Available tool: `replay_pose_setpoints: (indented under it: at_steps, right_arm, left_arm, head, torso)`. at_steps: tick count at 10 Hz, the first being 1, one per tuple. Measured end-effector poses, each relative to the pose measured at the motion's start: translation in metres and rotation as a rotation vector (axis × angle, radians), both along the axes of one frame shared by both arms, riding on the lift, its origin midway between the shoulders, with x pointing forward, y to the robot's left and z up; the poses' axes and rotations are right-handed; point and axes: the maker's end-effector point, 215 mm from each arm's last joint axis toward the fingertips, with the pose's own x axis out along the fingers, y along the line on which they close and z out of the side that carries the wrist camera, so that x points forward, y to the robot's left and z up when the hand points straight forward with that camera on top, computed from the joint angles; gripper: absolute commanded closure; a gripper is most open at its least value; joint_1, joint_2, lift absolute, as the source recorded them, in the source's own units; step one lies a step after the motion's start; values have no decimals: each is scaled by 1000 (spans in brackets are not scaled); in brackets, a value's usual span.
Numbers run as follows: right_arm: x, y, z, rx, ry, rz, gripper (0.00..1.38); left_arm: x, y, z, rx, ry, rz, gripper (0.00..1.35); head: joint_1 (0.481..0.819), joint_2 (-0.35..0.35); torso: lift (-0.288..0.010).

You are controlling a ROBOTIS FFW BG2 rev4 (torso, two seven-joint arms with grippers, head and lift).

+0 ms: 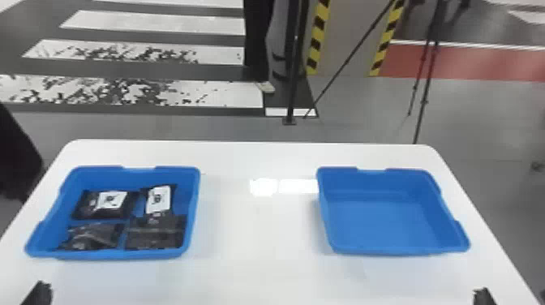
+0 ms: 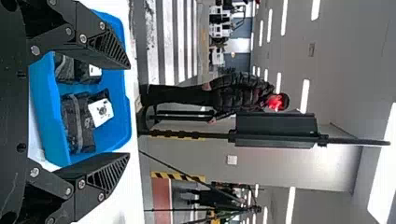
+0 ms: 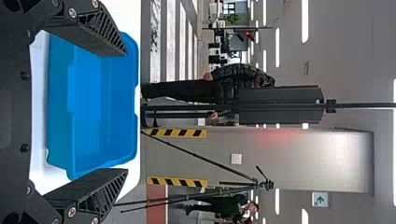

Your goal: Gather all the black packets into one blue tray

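My left gripper (image 1: 39, 293) is at the front left table edge, short of the left blue tray (image 1: 194, 211). Inside that tray lie several black packets, among them one with a white label (image 1: 86, 205) at back left and a plain dark one (image 1: 156, 233) at front right. The right blue tray (image 1: 385, 227) holds nothing. At the front right corner is my right gripper (image 1: 482, 297). In the left wrist view the left gripper (image 2: 130, 111) stands open, with a labelled packet (image 2: 80, 123) in the tray beyond. The right wrist view has the right gripper (image 3: 127, 112) open before the bare tray (image 3: 88, 107).
Both trays rest on a white table (image 1: 259, 243), with a broad gap between them. Past its far edge are a black stand (image 1: 290, 81) and tripod legs (image 1: 425, 81) on the floor.
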Motion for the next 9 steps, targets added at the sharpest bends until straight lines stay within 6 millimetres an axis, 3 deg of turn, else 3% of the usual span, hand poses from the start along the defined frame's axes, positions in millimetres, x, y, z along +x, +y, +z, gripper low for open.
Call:
replay_pose_setpoints:
  at_steps: [9]
  right_arm:
    - [0, -1, -5, 11, 6, -1, 140]
  left_arm:
    - [2, -1, -5, -14, 9, -3, 404]
  head:
    - [695, -91]
  torso:
    - [-110]
